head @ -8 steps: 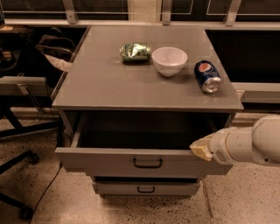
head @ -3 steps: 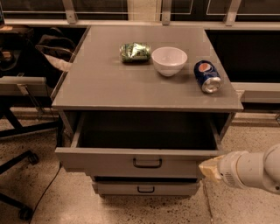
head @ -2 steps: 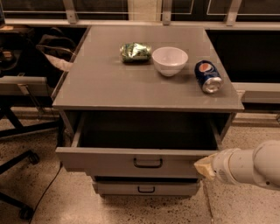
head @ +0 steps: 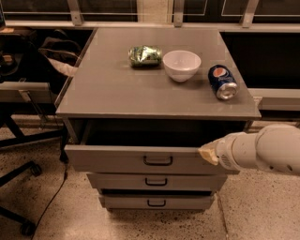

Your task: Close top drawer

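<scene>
Nearest the camera, the white arm (head: 262, 149) is reaching in from the right edge, where the frame is cutting it off. Its pale tip, the gripper (head: 207, 153), is resting against the right end of the top drawer (head: 117, 159), at the upper edge of the front panel. How wide the gripper is standing, and whether it is holding anything, cannot be told from this angle.

The top drawer is standing partly pulled out from under the cabinet top (head: 117, 96). Its small black handle (head: 158, 161) is sitting at the centre of the panel. Shadow is filling the inside of the drawer, so what it is holding cannot be made out. The arm is covering the panel's right corner.

Below it, the middle drawer front (head: 187, 182) and the bottom drawer front (head: 122, 202) are lying further back, each showing a similar black handle. A dark gap is showing between these two.

On the speckled floor (head: 140, 225) at the left, a black chair base (head: 18, 220) is being cut off by the frame, with a thin cable (head: 56, 197) trailing beside the cabinet.

Further back, on the cabinet top, a crumpled green can (head: 145, 55) is lying just beside a white bowl (head: 181, 64), and a blue soda can (head: 223, 82) is lying on its side near the right edge. Beyond them, the dark windows (head: 112, 5) are showing little.
</scene>
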`<state>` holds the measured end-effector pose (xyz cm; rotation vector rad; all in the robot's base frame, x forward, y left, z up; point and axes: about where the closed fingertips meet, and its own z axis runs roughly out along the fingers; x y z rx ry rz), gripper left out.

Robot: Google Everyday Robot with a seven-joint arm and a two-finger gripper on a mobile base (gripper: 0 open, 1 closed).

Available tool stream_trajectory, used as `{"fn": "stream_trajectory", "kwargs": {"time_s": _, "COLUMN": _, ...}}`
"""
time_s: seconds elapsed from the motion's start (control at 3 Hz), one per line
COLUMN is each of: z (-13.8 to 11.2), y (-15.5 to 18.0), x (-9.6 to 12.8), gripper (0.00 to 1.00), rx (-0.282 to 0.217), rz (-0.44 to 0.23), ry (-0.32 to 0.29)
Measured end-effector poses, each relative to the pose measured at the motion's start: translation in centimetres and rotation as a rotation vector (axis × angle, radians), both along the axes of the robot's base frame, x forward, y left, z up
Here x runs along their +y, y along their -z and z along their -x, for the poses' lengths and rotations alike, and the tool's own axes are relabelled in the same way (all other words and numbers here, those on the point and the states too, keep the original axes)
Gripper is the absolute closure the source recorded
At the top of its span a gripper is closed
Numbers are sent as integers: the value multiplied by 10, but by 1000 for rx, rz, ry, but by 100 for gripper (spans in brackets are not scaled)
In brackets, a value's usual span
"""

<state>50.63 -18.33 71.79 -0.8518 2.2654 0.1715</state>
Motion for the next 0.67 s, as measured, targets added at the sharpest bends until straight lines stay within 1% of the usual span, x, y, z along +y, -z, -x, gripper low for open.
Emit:
{"fn": "stream_trajectory", "kwargs": {"time_s": 0.33, "z": 0, "y": 0, "x": 0, "gripper": 78, "rx": 0, "rz": 0, "ry": 0}}
{"fn": "stream_trajectory", "kwargs": {"time_s": 0.67, "z": 0, "y": 0, "x": 0, "gripper": 100, "rx": 0, "rz": 0, "ry": 0}}
